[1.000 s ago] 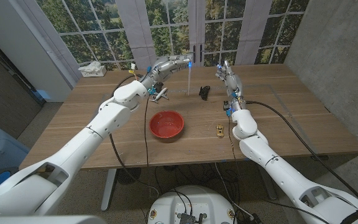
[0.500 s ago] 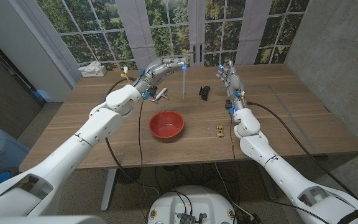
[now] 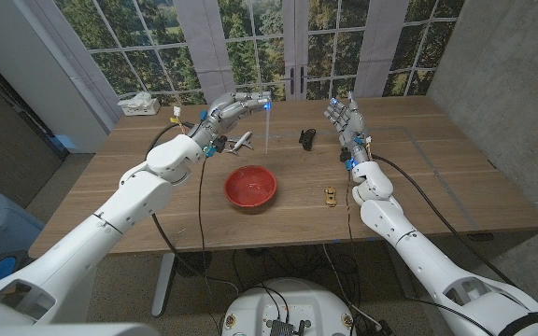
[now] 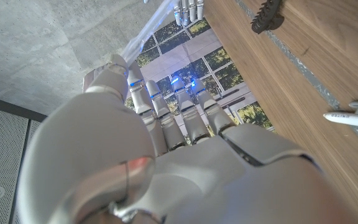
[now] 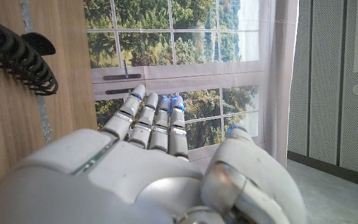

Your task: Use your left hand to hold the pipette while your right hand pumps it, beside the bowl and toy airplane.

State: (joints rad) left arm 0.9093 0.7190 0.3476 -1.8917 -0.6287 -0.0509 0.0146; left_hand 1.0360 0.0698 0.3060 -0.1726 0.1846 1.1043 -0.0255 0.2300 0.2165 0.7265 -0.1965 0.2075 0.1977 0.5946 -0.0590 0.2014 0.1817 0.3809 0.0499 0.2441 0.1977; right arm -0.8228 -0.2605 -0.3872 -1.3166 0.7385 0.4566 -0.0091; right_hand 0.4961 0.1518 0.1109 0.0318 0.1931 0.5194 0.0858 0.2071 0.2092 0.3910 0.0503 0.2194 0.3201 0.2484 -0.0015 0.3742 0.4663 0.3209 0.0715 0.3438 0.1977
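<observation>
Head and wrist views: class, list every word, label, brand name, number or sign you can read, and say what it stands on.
Text can be read only in the left wrist view.
Red bowl: plain, no marking.
Toy airplane: too small in the head view; its white body in the left wrist view reads "UNITED".
Pipette held up by the left hand: no readable scale.
White box at the table's far corner: too small to read.
Right hand: only blue lights, no lettering.

Wooden table [image 3: 437, 187], light brown planks. Red bowl [image 3: 250, 186] near centre, upright. White toy airplane [image 3: 240, 143] just behind bowl, toward far left. Black hair clip [image 3: 306, 138] at far middle. Small yellowish toy car [image 3: 331, 195] right of bowl. White tissue box [image 3: 138, 103] at far left corner.
</observation>
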